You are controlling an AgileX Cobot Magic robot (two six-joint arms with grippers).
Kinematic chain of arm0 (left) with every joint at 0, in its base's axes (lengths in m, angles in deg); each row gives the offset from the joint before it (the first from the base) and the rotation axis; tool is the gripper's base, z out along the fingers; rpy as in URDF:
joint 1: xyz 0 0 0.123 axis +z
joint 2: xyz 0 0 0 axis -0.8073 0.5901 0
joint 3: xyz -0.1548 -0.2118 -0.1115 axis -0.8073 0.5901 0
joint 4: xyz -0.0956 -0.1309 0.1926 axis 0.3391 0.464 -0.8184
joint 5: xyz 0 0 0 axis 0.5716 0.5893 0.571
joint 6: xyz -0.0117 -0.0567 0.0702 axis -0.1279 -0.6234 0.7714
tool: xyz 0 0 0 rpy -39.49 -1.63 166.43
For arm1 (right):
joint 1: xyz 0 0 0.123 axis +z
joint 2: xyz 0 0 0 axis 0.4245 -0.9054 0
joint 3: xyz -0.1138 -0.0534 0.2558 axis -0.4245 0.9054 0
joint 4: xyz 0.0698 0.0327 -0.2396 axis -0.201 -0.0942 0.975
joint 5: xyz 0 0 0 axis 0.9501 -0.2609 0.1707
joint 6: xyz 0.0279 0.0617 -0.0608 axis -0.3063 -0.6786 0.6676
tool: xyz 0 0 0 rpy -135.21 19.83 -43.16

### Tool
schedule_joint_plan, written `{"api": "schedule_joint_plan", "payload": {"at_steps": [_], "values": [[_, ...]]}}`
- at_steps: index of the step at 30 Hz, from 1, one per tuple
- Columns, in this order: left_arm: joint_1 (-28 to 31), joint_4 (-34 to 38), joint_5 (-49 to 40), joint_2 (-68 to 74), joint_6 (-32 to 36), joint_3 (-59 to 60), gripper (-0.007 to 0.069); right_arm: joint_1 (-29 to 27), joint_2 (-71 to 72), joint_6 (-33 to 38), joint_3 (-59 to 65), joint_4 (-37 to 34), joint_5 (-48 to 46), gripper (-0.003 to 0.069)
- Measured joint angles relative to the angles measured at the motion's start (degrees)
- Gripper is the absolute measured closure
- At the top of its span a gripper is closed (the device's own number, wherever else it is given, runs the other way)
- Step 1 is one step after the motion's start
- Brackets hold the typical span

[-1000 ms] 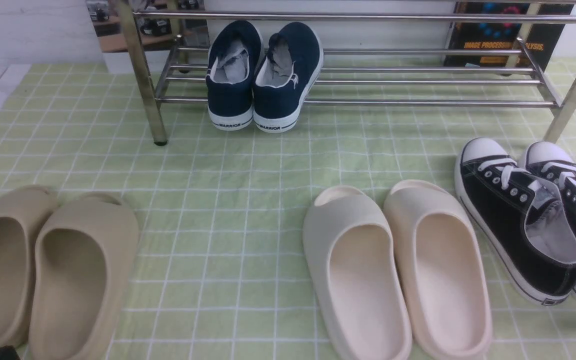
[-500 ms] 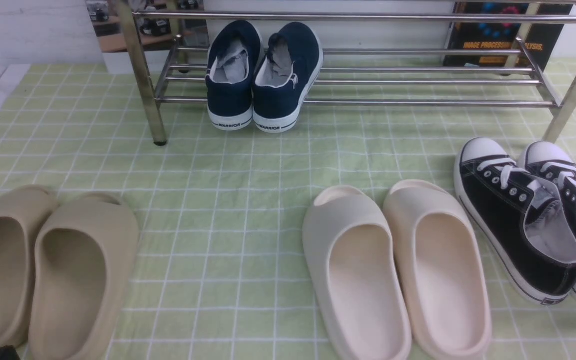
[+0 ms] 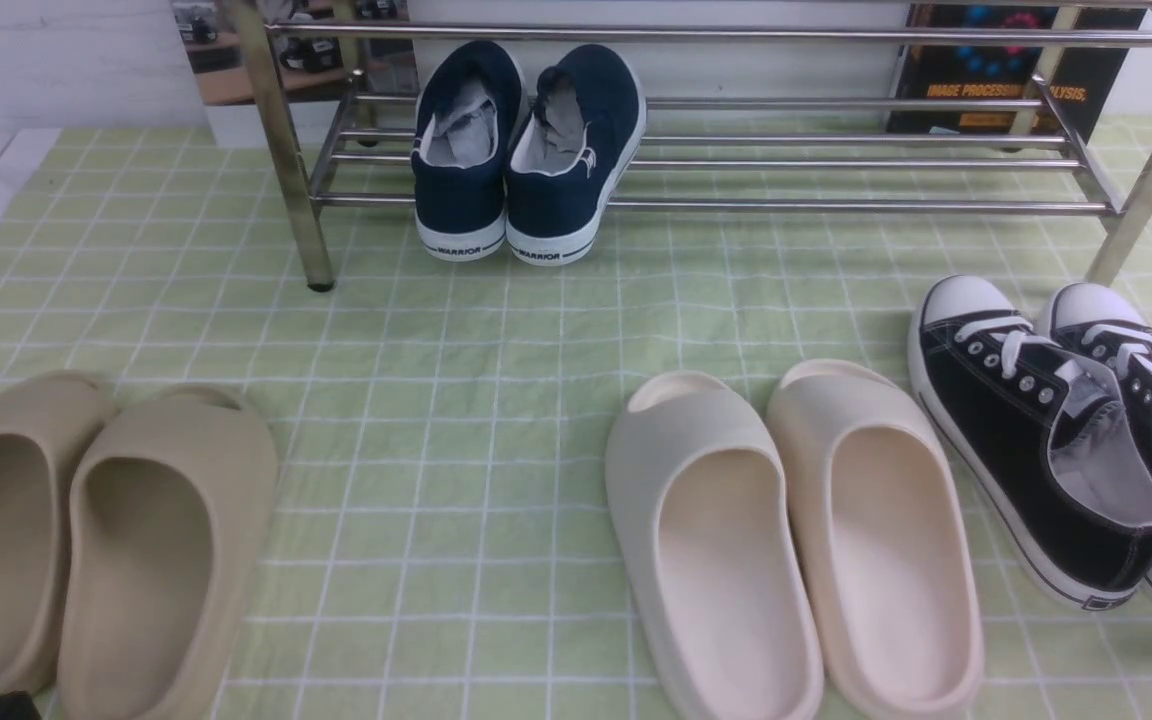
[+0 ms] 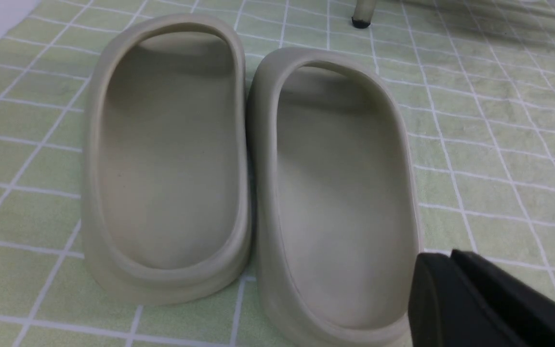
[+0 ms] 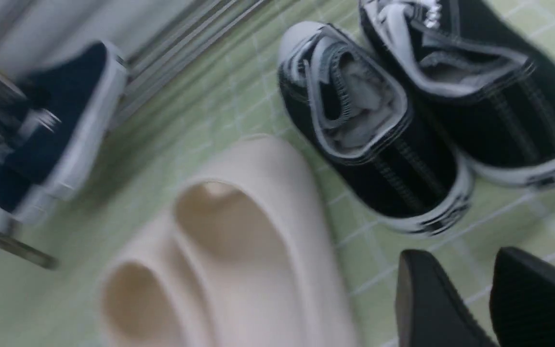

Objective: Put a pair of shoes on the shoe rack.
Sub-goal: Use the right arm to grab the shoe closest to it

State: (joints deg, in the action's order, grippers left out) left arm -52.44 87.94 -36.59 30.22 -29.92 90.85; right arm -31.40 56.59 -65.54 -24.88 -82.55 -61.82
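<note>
The two black canvas sneakers (image 3: 1026,440) (image 3: 1141,400) with white toe caps lie side by side on the green checked cloth at the front right, toes toward the shoe rack (image 3: 736,206). In the blurred right wrist view they show (image 5: 378,140) (image 5: 480,72) just beyond my right gripper (image 5: 460,265), which is open, empty and clear of them. My left gripper (image 4: 443,258) is shut and empty, beside the heel of a tan slide (image 4: 340,193). Only a dark corner of it (image 3: 1,707) shows in the front view.
Navy WARRIOR slip-ons (image 3: 526,150) sit on the rack's low shelf at its left end. Tan foam slides (image 3: 86,540) lie at the front left, cream slides (image 3: 796,540) at the front middle, next to the sneakers. The rack's right part holds no shoes.
</note>
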Motion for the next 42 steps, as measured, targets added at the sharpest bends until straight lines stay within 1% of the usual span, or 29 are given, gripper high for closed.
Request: {"api": "schedule_joint_plan", "payload": {"at_steps": [2, 4, 5, 6, 8, 9, 10, 11, 13, 18, 21, 24, 27, 28, 29, 32, 33, 35, 36, 39, 41, 42], "values": [[0.00, 0.00, 0.00, 0.00, 0.00, 0.00, 0.0587, 0.00, 0.00, -4.03, 0.20, -7.75, -0.42, 0.0419], [0.00, 0.00, 0.00, 0.00, 0.00, 0.00, 0.0585, 0.00, 0.00, -5.08, 0.20, -11.72, -0.55, 0.0419], [0.00, 0.00, 0.00, 0.00, 0.00, 0.00, 0.0585, 0.00, 0.00, -5.08, 0.20, -12.02, -0.48, 0.0419], [0.00, 0.00, 0.00, 0.00, 0.00, 0.00, 0.0585, 0.00, 0.00, -3.65, 0.20, -12.92, -0.43, 0.0419], [0.00, 0.00, 0.00, 0.00, 0.00, 0.00, 0.0585, 0.00, 0.00, -1.60, 0.20, -12.49, -0.43, 0.0419], [0.00, 0.00, 0.00, 0.00, 0.00, 0.00, 0.0583, 0.00, 0.00, 1.60, 0.20, -11.41, -0.37, 0.0419], [0.00, 0.00, 0.00, 0.00, 0.00, 0.00, 0.0582, 0.00, 0.00, 2.01, 0.20, -11.41, -0.30, 0.0419], [0.00, 0.00, 0.00, 0.00, 0.00, 0.00, 0.0580, 0.00, 0.00, 5.39, 0.20, -9.99, 0.13, 0.0419], [0.00, 0.00, 0.00, 0.00, 0.00, 0.00, 0.0578, 0.00, 0.00, 7.31, 0.20, -9.45, 1.17, 0.0419], [0.00, 0.00, 0.00, 0.00, 0.00, 0.00, 0.0574, 0.00, 0.00, 9.11, 0.20, -9.40, 3.21, 0.0419], [0.00, 0.00, 0.00, 0.00, 0.00, 0.00, 0.0571, 0.00, 0.00, 14.89, -2.68, -8.81, 3.85, 0.0419], [0.00, 0.00, 0.00, 0.00, 0.00, 0.00, 0.0572, 0.00, -1.24, 21.33, -6.99, -6.32, 4.03, 0.0426], [0.00, 0.00, 0.00, 0.00, 0.00, 0.00, 0.0572, 0.00, -4.51, 25.16, -12.01, -3.25, 3.46, 0.0461], [0.00, 0.00, 0.00, 0.00, 0.00, 0.00, 0.0572, 0.00, -8.24, 26.65, -15.89, -0.48, 2.20, 0.0502], [0.00, 0.00, 0.00, 0.00, 0.00, 0.00, 0.0572, 0.00, -10.36, 27.18, -18.33, 1.36, 0.89, 0.0530], [0.00, 0.00, 0.00, 0.00, 0.00, 0.00, 0.0572, 0.00, -18.78, 27.99, -28.60, 9.13, -4.72, 0.0643], [0.00, 0.00, 0.00, 0.00, 0.00, 0.00, 0.0572, 0.00, -20.72, 27.99, -30.75, 10.16, -6.31, 0.0651], [0.00, 0.00, 0.00, 0.00, 0.00, 0.00, 0.0572, 0.00, -30.27, 28.02, -40.02, 16.40, -15.58, 0.0662], [0.00, 0.00, 0.00, 0.00, 0.00, 0.00, 0.0572, 0.00, -30.99, 28.02, -41.35, 16.79, -16.34, 0.0662], [0.00, 0.00, 0.00, 0.00, 0.00, 0.00, 0.0572, 0.33, -42.44, 28.06, -49.67, 20.99, -28.29, 0.0662], [0.00, 0.00, 0.00, 0.00, 0.00, 0.00, 0.0572, 1.20, -47.19, 28.06, -52.25, 21.57, -31.77, 0.0662], [0.00, 0.00, 0.00, 0.00, 0.00, 0.00, 0.0572, 3.06, -51.66, 28.06, -54.30, 21.64, -33.69, 0.0662]]}}
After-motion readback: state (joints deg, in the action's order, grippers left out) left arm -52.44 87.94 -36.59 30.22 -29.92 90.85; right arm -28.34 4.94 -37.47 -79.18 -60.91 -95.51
